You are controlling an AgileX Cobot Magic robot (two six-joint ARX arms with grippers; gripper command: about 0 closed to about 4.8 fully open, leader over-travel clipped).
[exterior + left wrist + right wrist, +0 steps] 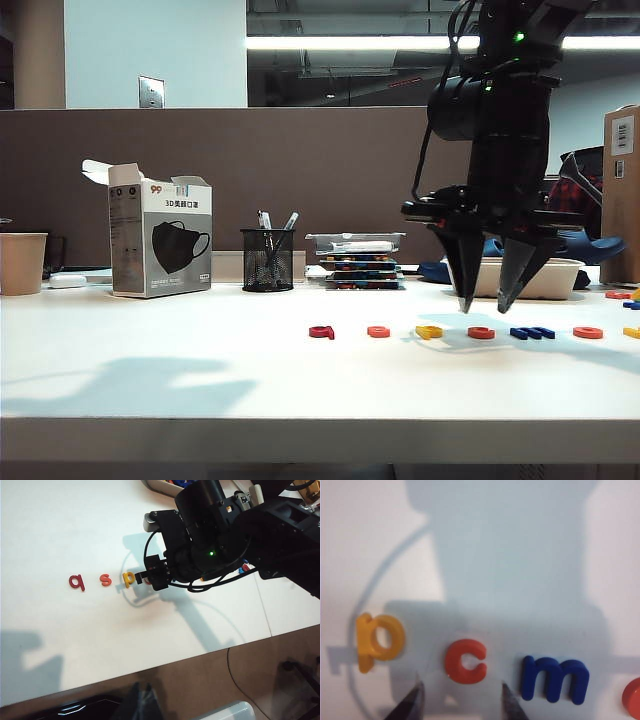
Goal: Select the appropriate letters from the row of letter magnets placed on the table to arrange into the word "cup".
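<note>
**Open right claw poised over the orange c**

Far off to the left of the orange c [481, 333] and behind it, toward the back of the table [200, 380]: paper cup [22, 262], mask box [160, 245], mesh pen pot [267, 260].

Row of letters [455, 332] laid flat across the white top. Left of the c, in order: red q [321, 332], orange s [378, 331], and right next to the c, the yellow p [429, 331]. Right of the c: blue m [531, 332] close by, then another orange letter [588, 332]. At the picture's edge, a yellow letter [632, 332], shape not readable. All apart from one another, none touching.

Right claw [486, 300] pointing down over the c, released, nothing between the jaws. Dark fingertips [415, 700] spread to either side of the c, one toward the p, the other toward the m, neither seen touching the c. Cannot tell whether the tips reach the table.

Left claw [135, 702]: only a dark blurred shape at the edge of the left wrist view, beyond the table's front edge and well away from the c. Clenched, nothing between the jaws.
</note>
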